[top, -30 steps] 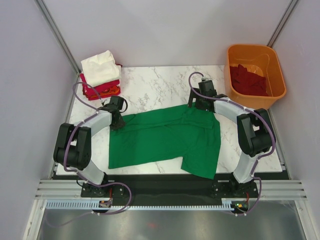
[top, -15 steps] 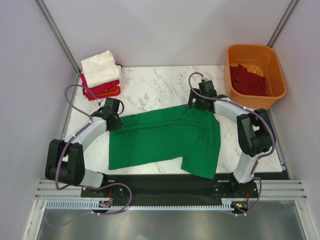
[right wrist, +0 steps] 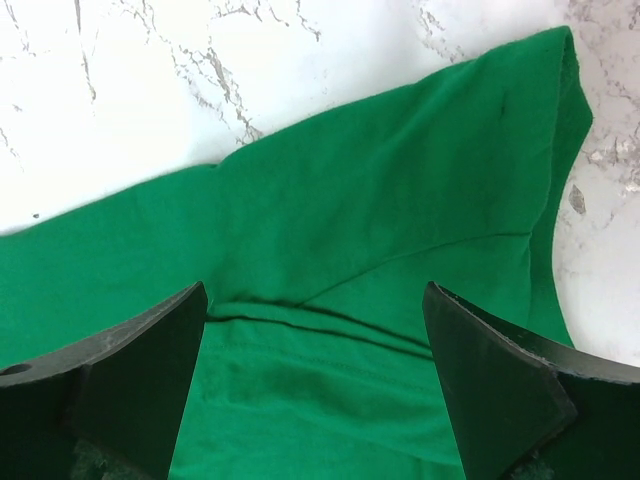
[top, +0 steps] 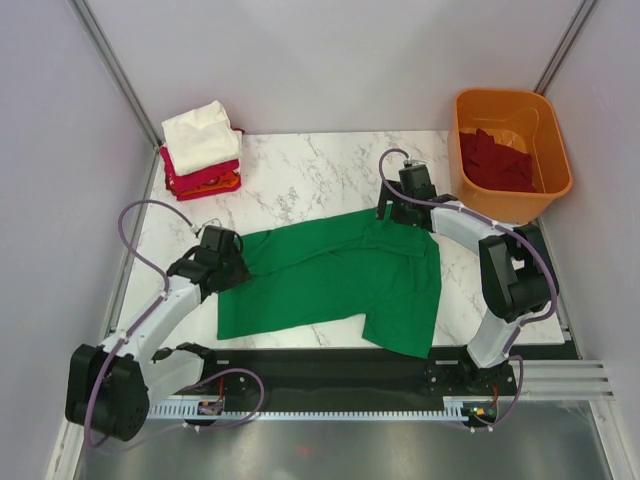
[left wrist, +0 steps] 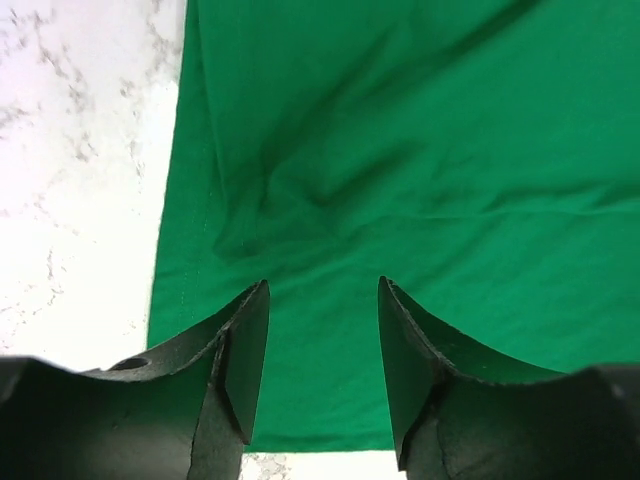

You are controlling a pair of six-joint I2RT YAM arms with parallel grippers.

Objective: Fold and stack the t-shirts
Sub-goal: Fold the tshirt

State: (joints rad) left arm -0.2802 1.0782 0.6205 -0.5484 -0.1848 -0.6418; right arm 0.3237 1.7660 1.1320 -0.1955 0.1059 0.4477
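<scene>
At the shirt's left edge: left gripper (top: 224,264) open, now further toward the near side.
Its fingers are apart with nothing between them, low over the green shirt (top: 330,275) by the left hem. The arm is stretched flatter than a second ago, its elbow dropped toward the near edge. Right gripper (top: 400,210) is unmoved, jaws wide over the far right sleeve. The shirt lies mid-table (top: 300,175), part folded. This is likely a re-aim for the next fold. The folded stack (top: 200,150) sits at the far left corner.

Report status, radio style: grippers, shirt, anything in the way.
Left gripper open above green t-shirt, left side. Right gripper open at its far edge. Nothing lying on it.
</scene>
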